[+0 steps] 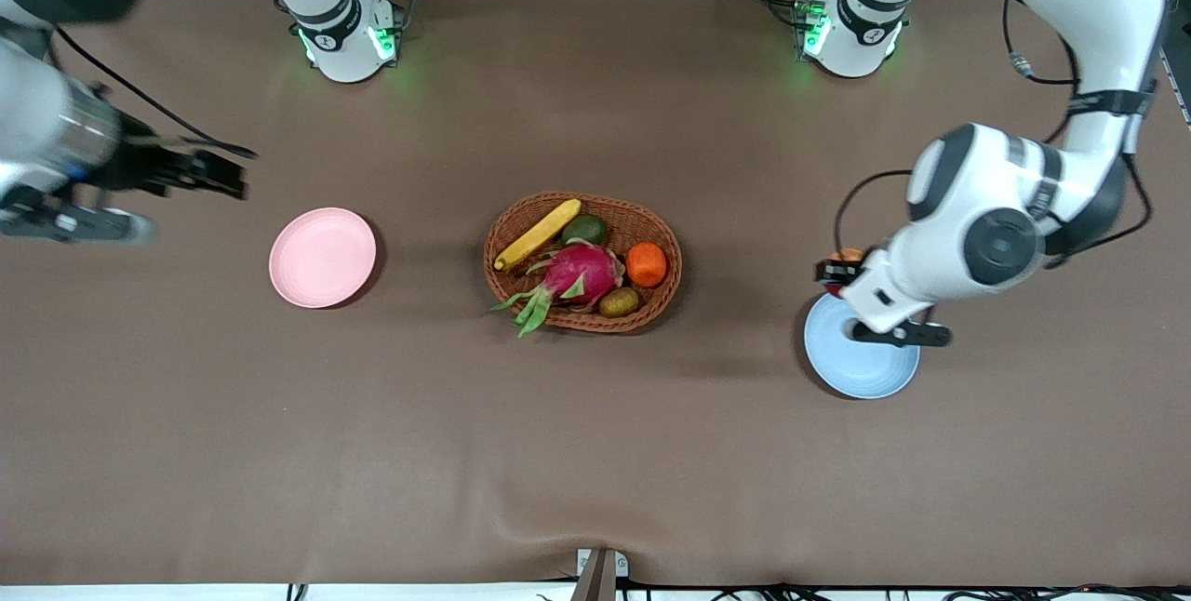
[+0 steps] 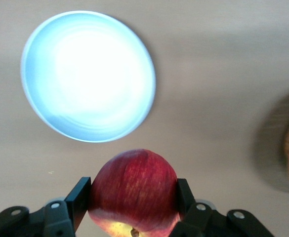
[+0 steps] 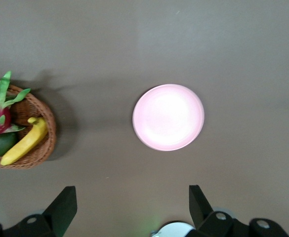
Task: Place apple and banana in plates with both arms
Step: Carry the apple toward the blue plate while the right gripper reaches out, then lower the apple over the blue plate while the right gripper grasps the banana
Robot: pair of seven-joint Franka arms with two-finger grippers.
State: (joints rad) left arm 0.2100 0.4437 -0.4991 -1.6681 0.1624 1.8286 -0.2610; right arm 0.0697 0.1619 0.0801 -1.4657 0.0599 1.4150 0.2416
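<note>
My left gripper (image 1: 840, 270) is shut on the red apple (image 2: 134, 190) and holds it in the air just off the rim of the light blue plate (image 1: 861, 364). That plate (image 2: 88, 75) is bare. Only a sliver of the apple (image 1: 847, 255) shows in the front view. The yellow banana (image 1: 538, 234) lies in the wicker basket (image 1: 607, 200) and also shows in the right wrist view (image 3: 25, 142). My right gripper (image 1: 212, 173) is open and empty, up over the table beside the bare pink plate (image 1: 322, 257), which the right wrist view shows too (image 3: 168, 117).
The basket stands mid-table between the two plates and also holds a magenta dragon fruit (image 1: 582, 273), an orange (image 1: 646, 264), a green avocado (image 1: 584, 230) and a kiwi (image 1: 619, 302). The arms' bases stand along the table's edge farthest from the front camera.
</note>
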